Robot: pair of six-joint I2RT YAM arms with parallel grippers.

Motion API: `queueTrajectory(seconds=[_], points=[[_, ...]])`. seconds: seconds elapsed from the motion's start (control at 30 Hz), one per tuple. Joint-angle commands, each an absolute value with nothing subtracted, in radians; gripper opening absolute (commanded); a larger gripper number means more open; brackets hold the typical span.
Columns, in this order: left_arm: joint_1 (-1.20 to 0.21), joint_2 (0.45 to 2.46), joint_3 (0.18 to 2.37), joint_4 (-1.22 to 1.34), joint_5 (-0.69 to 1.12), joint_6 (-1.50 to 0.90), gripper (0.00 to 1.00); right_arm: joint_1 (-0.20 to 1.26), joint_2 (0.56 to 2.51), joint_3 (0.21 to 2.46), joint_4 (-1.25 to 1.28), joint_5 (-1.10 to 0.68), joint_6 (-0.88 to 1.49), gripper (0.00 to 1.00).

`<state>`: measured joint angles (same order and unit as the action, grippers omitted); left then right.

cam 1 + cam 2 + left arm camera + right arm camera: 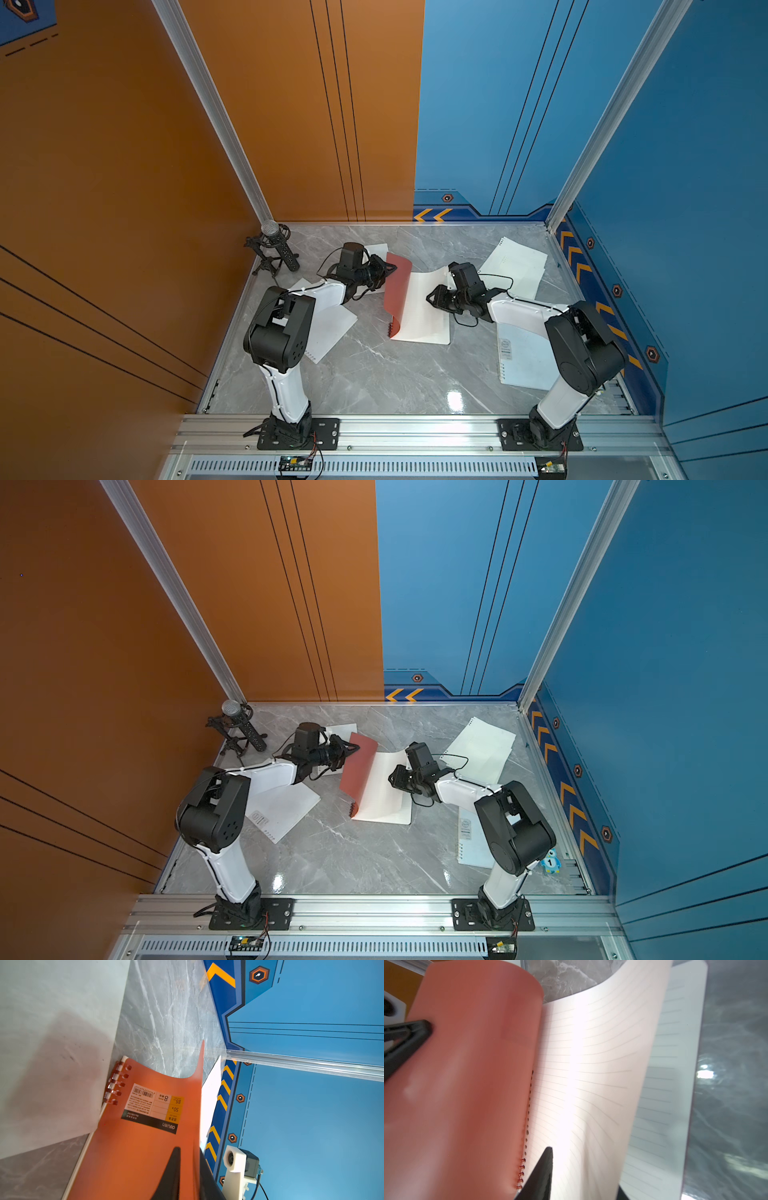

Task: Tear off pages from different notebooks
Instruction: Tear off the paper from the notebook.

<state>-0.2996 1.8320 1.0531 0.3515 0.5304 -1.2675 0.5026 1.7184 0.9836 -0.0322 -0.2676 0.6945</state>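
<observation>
The red-orange notebook (397, 286) (357, 766) lies open mid-table, its cover raised on edge. My left gripper (390, 268) (355, 748) (189, 1159) is closing on that cover, one black finger on each face; the black-yellow label (153, 1105) and spiral (116, 1082) show in the left wrist view. A lined page (424, 307) (386, 787) (591, 1064) of the same notebook curls upward, still in the spiral at its near end. My right gripper (430, 297) (391, 777) (583, 1167) is closing on the page, with its far finger hidden behind the sheet.
Loose pages (515, 266) (482, 746) lie at the back right. Frosted notebooks (332, 332) (523, 357) lie under the left arm, behind the left gripper (376, 251) and under the right arm. A microphone on a stand (274, 249) occupies the back left corner.
</observation>
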Motion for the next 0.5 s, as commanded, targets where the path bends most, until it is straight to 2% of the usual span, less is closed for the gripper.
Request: queueTrajectory(seconds=[0.0, 0.1, 0.2, 0.3, 0.47], points=[[-0.283, 1.816, 1.004, 0.300, 0.547, -1.243, 0.12, 0.497, 1.767, 1.083, -0.252, -0.141, 0.592, 0.17], [-0.271, 1.792, 0.990, 0.299, 0.542, -1.228, 0.05, 0.498, 1.807, 1.150, -0.313, -0.085, 0.564, 0.08], [-0.251, 1.773, 0.984, 0.275, 0.539, -1.205, 0.00, 0.518, 1.807, 1.186, -0.314, -0.097, 0.519, 0.04], [-0.232, 1.751, 0.982, 0.225, 0.517, -1.173, 0.00, 0.582, 1.778, 1.214, -0.305, -0.099, 0.431, 0.00], [-0.225, 1.740, 0.978, 0.203, 0.481, -1.180, 0.00, 0.709, 1.740, 1.228, -0.284, -0.065, 0.261, 0.00]])
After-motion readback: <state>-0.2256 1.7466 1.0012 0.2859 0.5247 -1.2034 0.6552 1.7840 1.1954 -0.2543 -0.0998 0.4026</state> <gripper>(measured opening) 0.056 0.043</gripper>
